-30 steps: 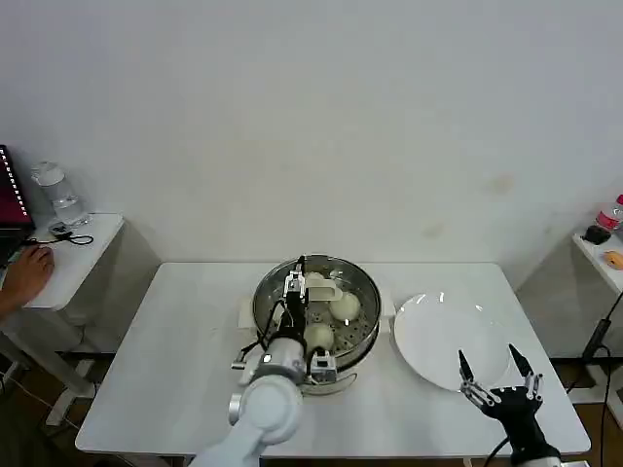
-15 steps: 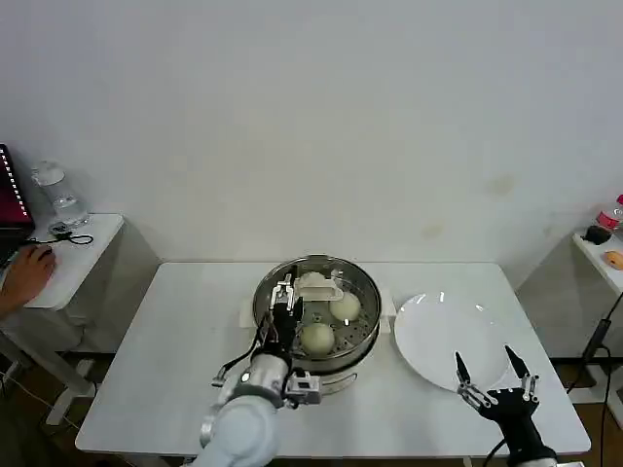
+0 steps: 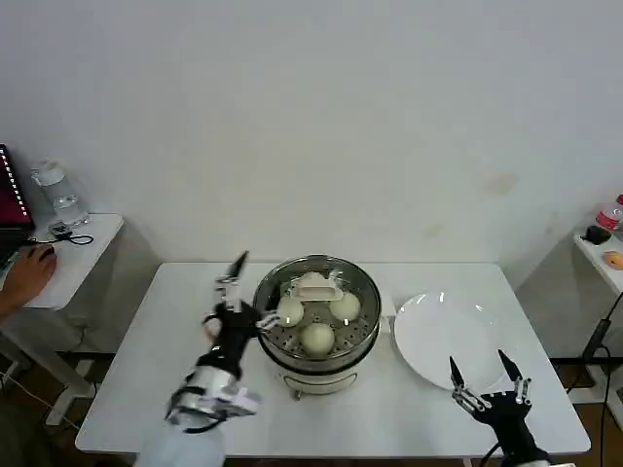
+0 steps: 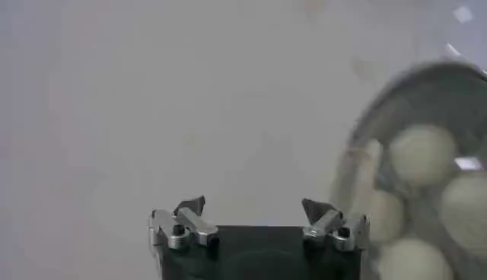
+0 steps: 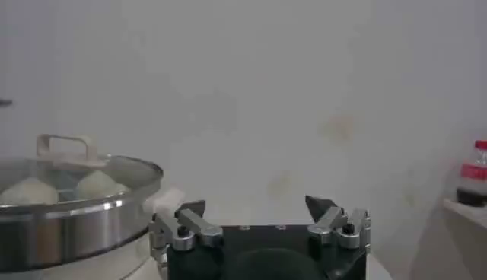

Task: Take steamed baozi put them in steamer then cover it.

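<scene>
**Lid on, my left pincer beside the pot**

The worry now is the cover. The glass lid (image 3: 316, 288) seems to sit on the steamer (image 3: 317, 321), its pale handle (image 3: 318, 285) on top, but glare on the glass keeps me from judging whether it is seated evenly all round. If my left gripper (image 3: 230, 297) swings back toward the rim, a fingertip could catch the lid's edge and tip it askew or push the pot along the table (image 3: 146, 389). Its jaws stand spread with nothing between them, so there is little margin on that side.

The steamed baozi (image 3: 317, 337) lie inside on the perforated tray, under the glass; I count at least three clearly, with a fourth probably beneath the handle. The steamer is just beside my left gripper, on its inner side, near but not touching. From the left wrist, the buns (image 4: 420, 156) show off to one side of the fingertips.

My right gripper (image 3: 485, 381) waits at the table's near edge, jaws wide and empty, just in front of the bare white plate (image 3: 443, 336).
</scene>
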